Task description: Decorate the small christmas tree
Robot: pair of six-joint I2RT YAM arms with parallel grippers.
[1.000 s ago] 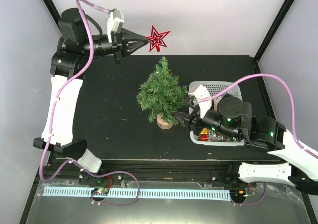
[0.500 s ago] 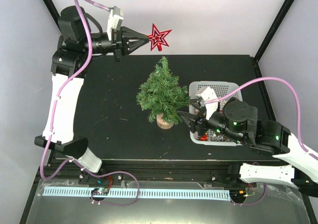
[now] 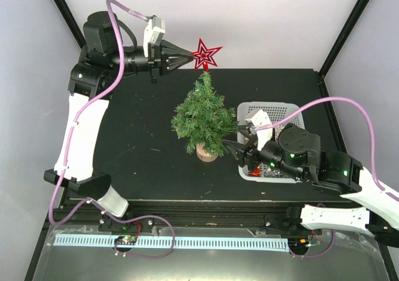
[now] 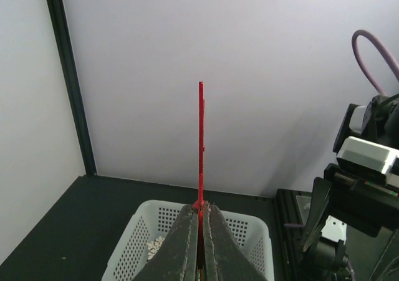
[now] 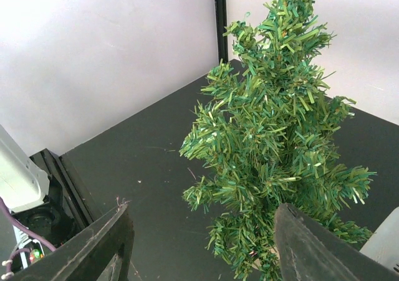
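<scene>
My left gripper (image 3: pixel 187 58) clamping red star (image 3: pixel 206 55) just above tree (image 3: pixel 202 116) tip; my right gripper (image 3: pixel 232 144) hovering beside tree, fingers wide apart

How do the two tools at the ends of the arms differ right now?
The left tool is shut on a red star, while the right tool is open and empty. The left tool is up high, by the tip of the small christmas tree. The right tool sits low, at its lower branches. Both point toward the tree.
</scene>
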